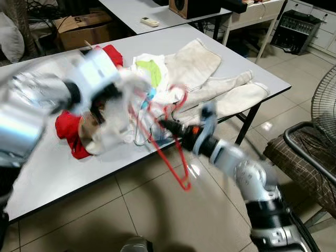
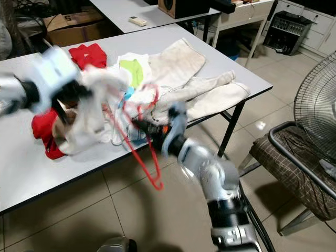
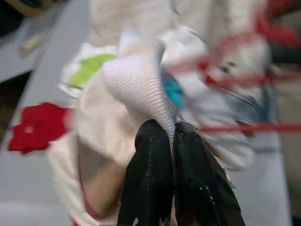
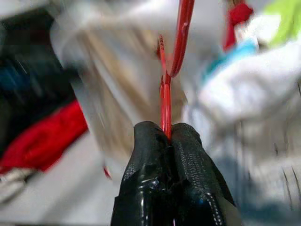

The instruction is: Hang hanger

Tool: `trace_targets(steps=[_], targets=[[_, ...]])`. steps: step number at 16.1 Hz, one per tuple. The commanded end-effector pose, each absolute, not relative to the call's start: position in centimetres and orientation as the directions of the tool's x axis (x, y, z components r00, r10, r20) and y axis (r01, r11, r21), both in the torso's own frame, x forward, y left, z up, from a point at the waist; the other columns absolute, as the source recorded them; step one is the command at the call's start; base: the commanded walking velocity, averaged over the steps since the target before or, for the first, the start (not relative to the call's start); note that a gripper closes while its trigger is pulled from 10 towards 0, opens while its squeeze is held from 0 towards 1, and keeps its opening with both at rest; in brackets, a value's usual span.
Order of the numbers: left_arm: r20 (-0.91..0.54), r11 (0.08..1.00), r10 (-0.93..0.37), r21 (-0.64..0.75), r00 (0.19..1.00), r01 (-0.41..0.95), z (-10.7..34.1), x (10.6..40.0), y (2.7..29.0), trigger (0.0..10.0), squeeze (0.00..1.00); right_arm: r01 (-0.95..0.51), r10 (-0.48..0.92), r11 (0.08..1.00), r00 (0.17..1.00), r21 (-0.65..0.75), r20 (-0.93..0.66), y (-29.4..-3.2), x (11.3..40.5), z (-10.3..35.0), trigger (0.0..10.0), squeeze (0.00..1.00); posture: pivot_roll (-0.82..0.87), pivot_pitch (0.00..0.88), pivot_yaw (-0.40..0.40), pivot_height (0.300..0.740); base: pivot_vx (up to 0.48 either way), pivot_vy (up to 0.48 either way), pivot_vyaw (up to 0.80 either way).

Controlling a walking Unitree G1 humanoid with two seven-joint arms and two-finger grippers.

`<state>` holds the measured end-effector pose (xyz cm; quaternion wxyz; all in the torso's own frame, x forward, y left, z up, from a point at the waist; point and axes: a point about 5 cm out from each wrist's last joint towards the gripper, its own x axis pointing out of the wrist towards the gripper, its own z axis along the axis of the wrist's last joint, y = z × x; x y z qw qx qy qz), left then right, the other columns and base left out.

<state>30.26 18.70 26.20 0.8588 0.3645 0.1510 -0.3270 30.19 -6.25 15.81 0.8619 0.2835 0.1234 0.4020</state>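
The thin red wire hanger hangs over the desk edge, right gripper fingers pinched together on its wire, while the left gripper fingers are clamped on the white ribbed-knit garment. Everything's blurry, so I'd worry the wire twists in that tiny grip, or the cloth snags and drags the pile off the desk.

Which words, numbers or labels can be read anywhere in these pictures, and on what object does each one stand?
"5": a large dark mark on the flap of the cardboard box behind the table; it looks like a 5, but part of it is cut off.
White garment: it carries green and blue print, too blurred to read as text.
Black device at the far right: the panel markings are too small to read.
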Motion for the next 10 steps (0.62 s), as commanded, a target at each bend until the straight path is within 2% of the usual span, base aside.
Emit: trace_targets(steps=[1, 3, 6, 10], targets=[[-0.526, 0.491, -0.451, 0.529, 0.721, 0.692, 25.6, 30.1, 18.5, 0.0, 0.00, -0.619, 0.750, 0.469, 0.656, 0.630, 0.087, -6.3, 30.6, 16.7, 10.0, 0.00, 0.17, 0.023, 0.048, 0.740, 0.000, 0.000, 0.00], [-0.547, 0.484, -0.468, 0.497, 0.693, 0.720, 25.0, 30.0, 18.2, 0.0, 0.00, -0.620, 0.743, 0.415, 0.653, 0.666, 0.146, -6.0, 31.0, 17.2, 10.0, 0.00, 0.16, 0.022, 0.051, 0.740, 0.000, 0.000, 0.00], [-0.587, 0.457, -0.556, 0.376, 0.589, 0.806, 23.9, 29.3, 16.7, 0.0, 0.00, -0.472, 0.655, 0.258, 0.727, 0.843, 0.206, -4.2, 33.3, 16.6, 10.0, 0.00, 0.17, 0.025, 0.047, 0.740, 0.000, 0.000, 0.00], [-0.628, 0.426, -0.568, 0.328, 0.532, 0.843, 23.1, 28.7, 16.6, 0.0, 0.00, -0.346, 0.603, 0.168, 0.777, 0.923, 0.181, -2.5, 34.3, 16.1, 10.0, 0.00, 0.18, 0.028, 0.042, 0.740, 0.000, 0.000, 0.00]])
